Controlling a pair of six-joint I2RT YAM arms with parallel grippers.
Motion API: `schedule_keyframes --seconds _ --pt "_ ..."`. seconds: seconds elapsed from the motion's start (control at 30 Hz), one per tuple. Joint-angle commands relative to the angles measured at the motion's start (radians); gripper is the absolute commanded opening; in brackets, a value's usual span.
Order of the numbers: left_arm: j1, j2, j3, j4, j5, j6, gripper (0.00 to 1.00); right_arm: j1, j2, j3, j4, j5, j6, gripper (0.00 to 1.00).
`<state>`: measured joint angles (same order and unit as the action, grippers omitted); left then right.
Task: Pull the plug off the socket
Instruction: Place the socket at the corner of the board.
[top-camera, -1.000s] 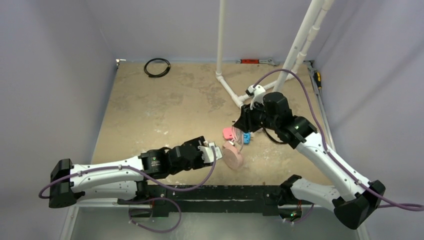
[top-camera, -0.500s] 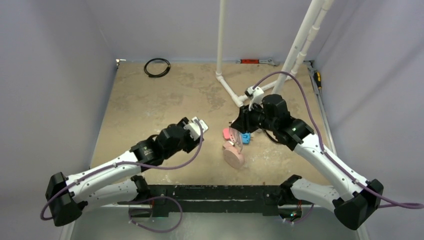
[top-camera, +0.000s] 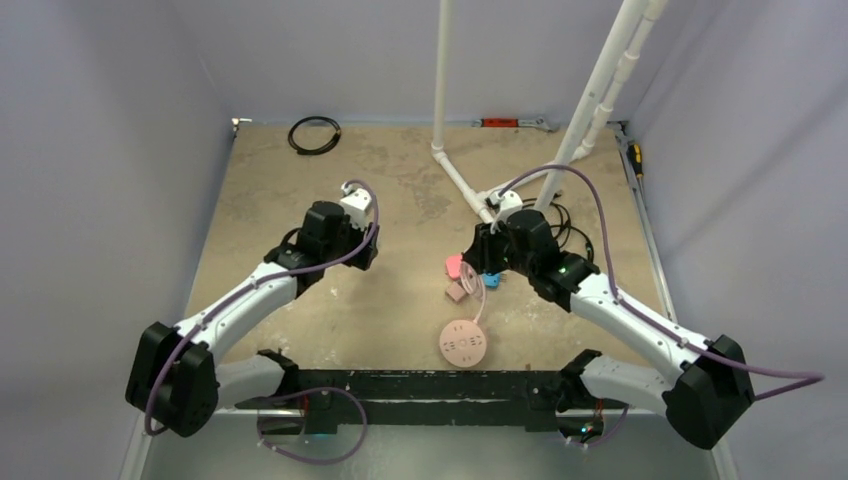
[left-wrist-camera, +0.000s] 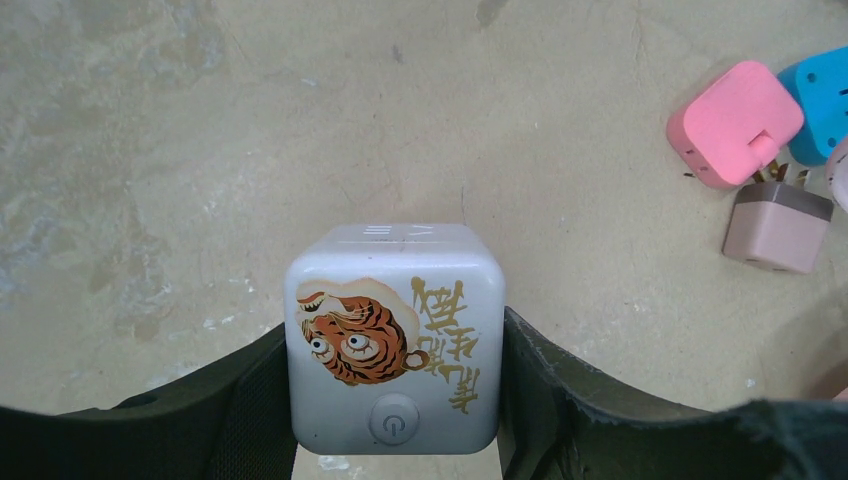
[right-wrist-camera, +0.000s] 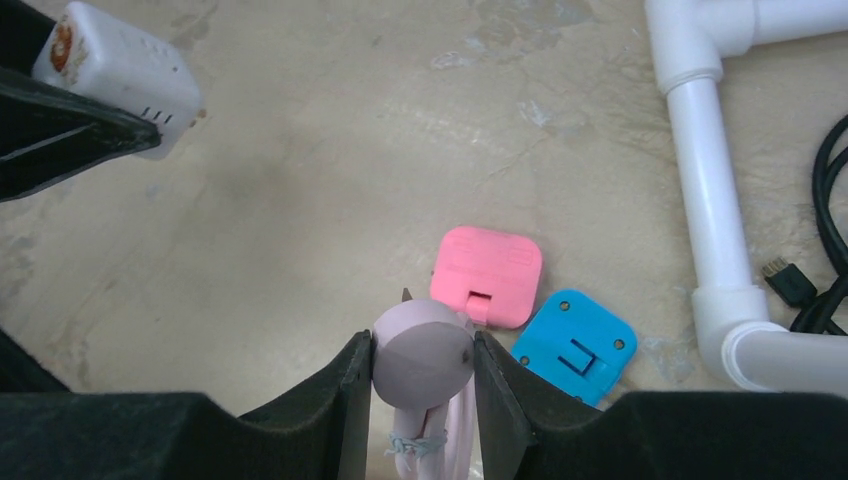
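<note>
White-grey plastic fills the left hand: its fingers are closed on two sides of the socket, which it holds left of centre over the worktop. Well apart from it, right of centre, the right hand is clamped narrow around the plug, a pale pink head with its metal prongs out of sight. Its thin cable leads toward the near side, to the round pink disc. A brighter pink flat block and a blue one lie side by side just beyond the plug. With plug and socket separate, the pull itself looks done. What remains, I judge, is to lower each piece and open the hands without dragging the cable. The plug is held clear of the worktop.
</note>
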<state>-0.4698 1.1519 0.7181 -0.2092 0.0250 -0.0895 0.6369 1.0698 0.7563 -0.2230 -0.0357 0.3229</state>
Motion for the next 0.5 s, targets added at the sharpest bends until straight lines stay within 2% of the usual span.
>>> schedule_keyframes --seconds 0.0,0.2,0.47 --pt "0.04 0.057 0.059 0.038 0.045 -0.053 0.01 0.003 0.031 -0.031 0.124 0.108 0.014 0.21" --pt "0.053 0.104 0.045 0.019 -0.018 -0.062 0.09 0.003 0.039 -0.072 0.171 0.154 0.002 0.43" --pt "0.057 0.219 0.059 -0.004 0.003 -0.084 0.21 0.004 0.018 -0.113 0.247 0.077 0.021 0.69"
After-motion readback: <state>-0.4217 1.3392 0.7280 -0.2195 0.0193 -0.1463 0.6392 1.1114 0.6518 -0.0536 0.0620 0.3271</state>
